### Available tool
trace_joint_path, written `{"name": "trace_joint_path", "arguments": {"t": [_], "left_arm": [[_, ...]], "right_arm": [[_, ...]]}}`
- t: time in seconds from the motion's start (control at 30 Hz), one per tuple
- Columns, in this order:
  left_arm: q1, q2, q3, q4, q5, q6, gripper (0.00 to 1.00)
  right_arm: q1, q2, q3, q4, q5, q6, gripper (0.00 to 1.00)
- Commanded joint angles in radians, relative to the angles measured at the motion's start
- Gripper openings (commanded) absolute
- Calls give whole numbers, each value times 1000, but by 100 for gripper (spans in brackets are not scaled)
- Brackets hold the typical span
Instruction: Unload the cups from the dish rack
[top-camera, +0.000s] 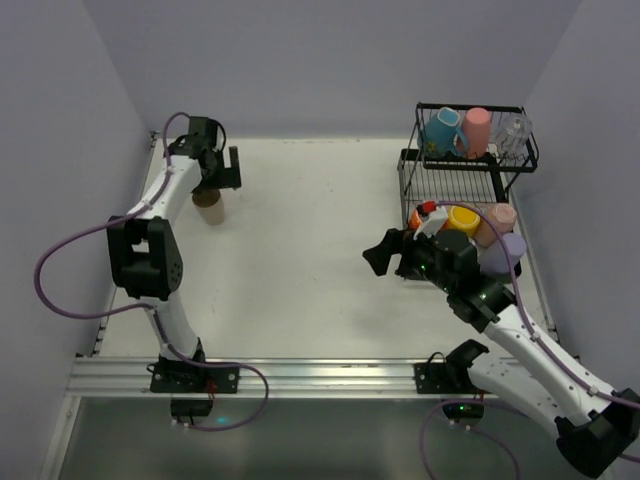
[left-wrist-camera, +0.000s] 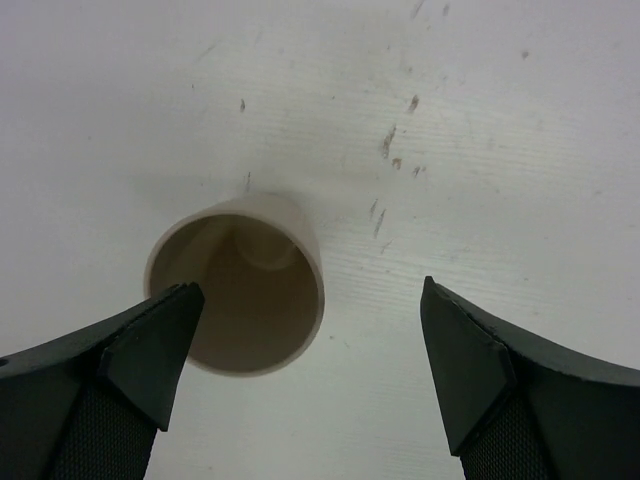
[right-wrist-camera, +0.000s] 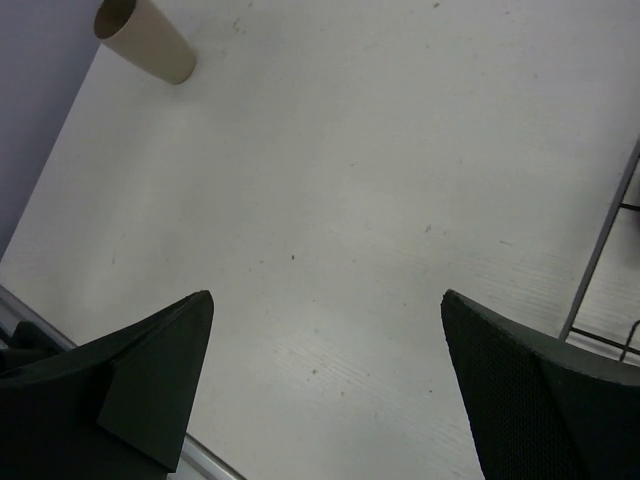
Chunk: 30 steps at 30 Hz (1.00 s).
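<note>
Beige plastic cup (top-camera: 210, 206) stands unloaded on the white worktop (top-camera: 300, 250), far left; left hand (left-wrist-camera: 310, 288) over it, fingers apart, empty. Right hand (top-camera: 384, 254) spread, empty, beside the black wire dish rack (top-camera: 476, 107), where about seven coloured cups (top-camera: 462, 218) remain: task barely begun.

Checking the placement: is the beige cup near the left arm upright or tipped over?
Upright: the beige cup stands on the table, mouth up; the left wrist view shows its inside bottom.
</note>
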Motion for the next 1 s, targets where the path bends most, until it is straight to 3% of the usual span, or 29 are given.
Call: {"name": "trace_joint_path", "arguments": {"t": [0.0, 0.13, 0.3, 0.43, 0.63, 0.7, 0.97], "left_arm": [[3, -180, -9, 109, 50, -4, 100], [-38, -344, -96, 280, 150, -15, 100], [-228, -585, -292, 438, 309, -21, 100], [-291, -732, -525, 580, 539, -93, 100], [-319, -937, -724, 661, 650, -110, 100], [-342, -1002, -776, 667, 661, -88, 100], [-523, -1059, -808, 591, 469, 35, 100]], "right_arm": [[-1, -37, 50, -44, 126, -26, 99], [-18, -61, 57, -103, 264, -14, 92], [-84, -86, 60, -200, 440, 21, 88], [-208, -126, 18, -237, 479, 69, 93], [-337, -68, 21, -263, 526, 95, 99], [-383, -34, 28, -262, 528, 95, 99], [-504, 172, 59, -183, 465, 83, 99]]}}
